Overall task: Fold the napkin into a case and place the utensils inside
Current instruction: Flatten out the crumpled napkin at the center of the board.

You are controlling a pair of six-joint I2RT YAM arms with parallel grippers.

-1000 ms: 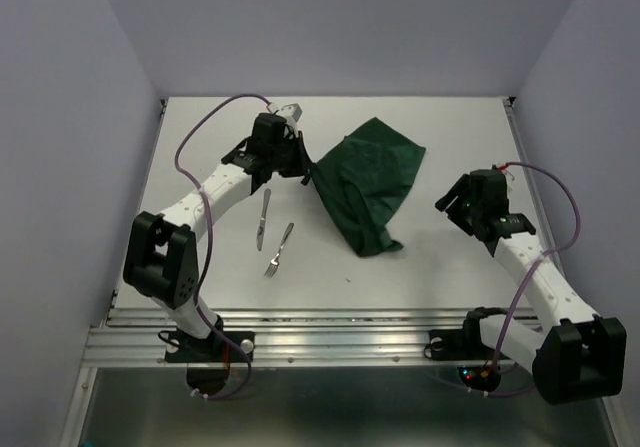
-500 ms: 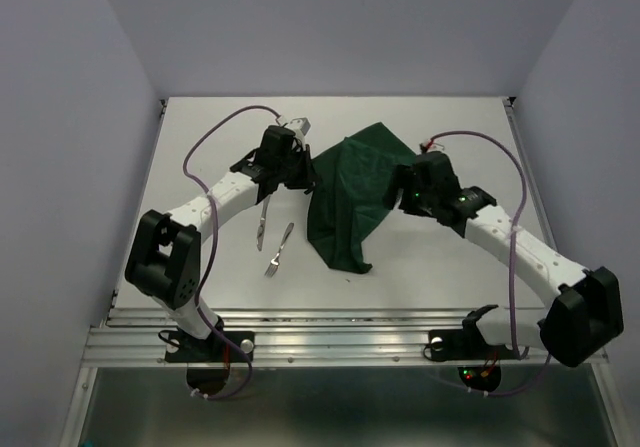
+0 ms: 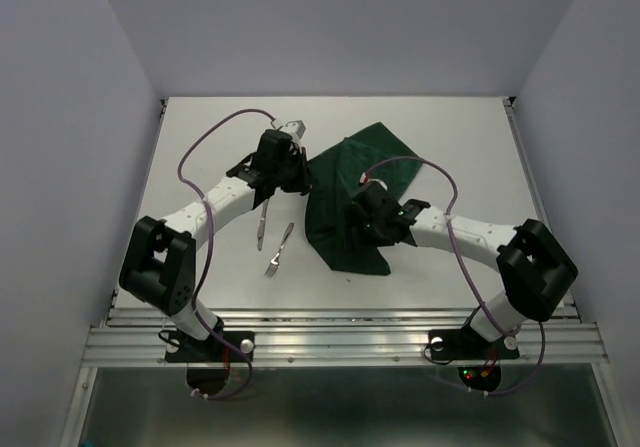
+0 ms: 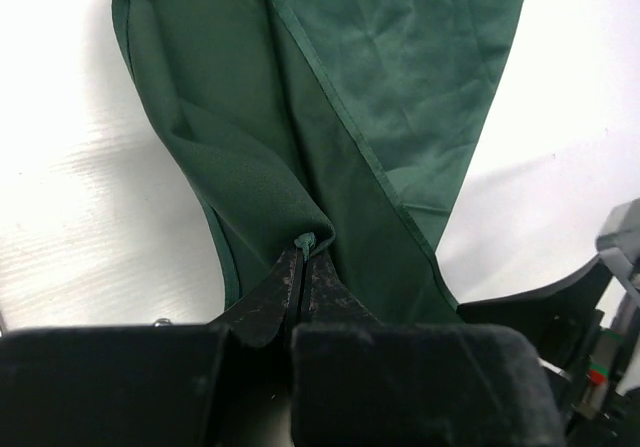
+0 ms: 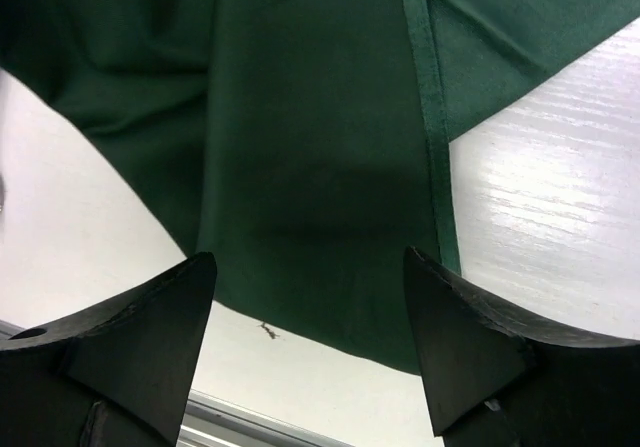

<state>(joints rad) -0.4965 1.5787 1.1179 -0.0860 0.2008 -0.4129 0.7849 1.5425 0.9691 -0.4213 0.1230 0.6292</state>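
Observation:
The dark green napkin [image 3: 345, 182] lies crumpled on the white table, stretched from the far middle toward the near side. My left gripper [image 3: 306, 181] is shut on the napkin's left corner; in the left wrist view a small bunch of cloth [image 4: 308, 239] sticks out between the closed fingertips. My right gripper [image 3: 352, 231] hovers open over the napkin's near end, and in the right wrist view its fingers [image 5: 160, 317] straddle the cloth [image 5: 310, 137] with nothing gripped. Left of the napkin lie the utensils, a knife [image 3: 264, 217] and a fork [image 3: 279, 248].
A metal rail [image 3: 350, 319] runs along the table's near edge. Walls close in the table on the left, right and far sides. A small dark speck [image 5: 265, 331] lies on the table just past the napkin's hem. The right arm [image 4: 590, 297] shows in the left wrist view.
My right arm has swung from the table's right side leftward over the napkin's near end, its jaws spreading wider. The napkin's near end has shifted left. The left gripper stays clamped on the corner.

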